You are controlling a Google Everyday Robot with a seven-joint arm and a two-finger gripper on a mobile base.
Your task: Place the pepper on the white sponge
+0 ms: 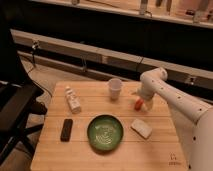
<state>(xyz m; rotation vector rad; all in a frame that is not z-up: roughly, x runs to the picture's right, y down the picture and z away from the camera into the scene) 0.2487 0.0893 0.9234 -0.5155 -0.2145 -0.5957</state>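
Currently jaws grip pepper (138, 103) nr white sponge (142, 128), long axis unclear.

you're looking into a dim room lit from above. the wooden table (55, 150) is a warm, evenly lit patch, while the wall behind it and the office chair (15, 110) at the left sink almost to black. the shelf (125, 6) along the top edge catches paler light. the white arm (170, 95) is the brightest surface. its gripper (139, 100) hangs over the table's far right part, near the white cup (115, 89), with the pepper (138, 104) a vivid orange-red spot at its tip. the green bowl (105, 132) shows faint glints. shadows on the table are short and soft.
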